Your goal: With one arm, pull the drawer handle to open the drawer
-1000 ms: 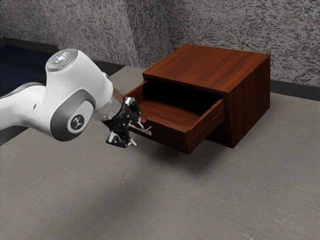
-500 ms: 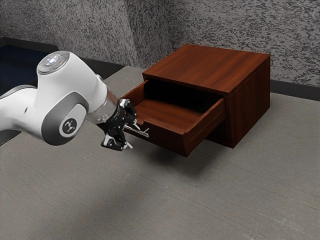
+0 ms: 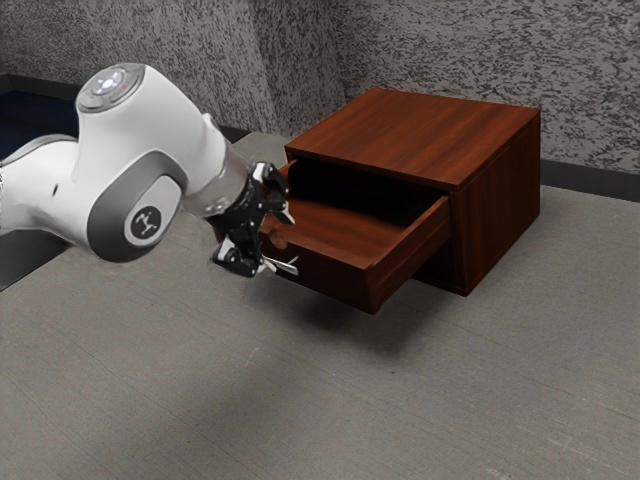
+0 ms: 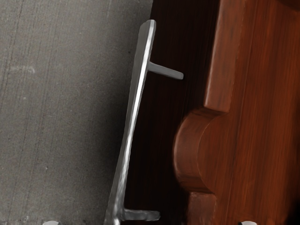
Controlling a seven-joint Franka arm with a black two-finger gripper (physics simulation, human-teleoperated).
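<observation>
The dark red wooden cabinet point(image 3: 430, 135) stands on the floor with its drawer point(image 3: 345, 240) pulled well out toward the exterior view's left. A thin silver bar handle point(image 3: 286, 264) sits on the drawer front point(image 3: 335, 282). My black gripper point(image 3: 260, 250) hangs just in front of that handle, open. In the wrist view the handle point(image 4: 133, 122) runs on two short posts in front of the drawer front point(image 4: 248, 108). It lies between my two fingertips point(image 4: 49, 223), which stand wide apart, closer to one of them.
Grey concrete-like floor point(image 3: 300, 400) spreads in front of and beside the cabinet. A speckled grey wall point(image 3: 450, 45) rises close behind it. My white arm point(image 3: 140, 190) reaches in from the exterior view's left.
The drawer slid out a little further a second ago and has since held still. My hand has risen and turned, staying close in front of the handle.
</observation>
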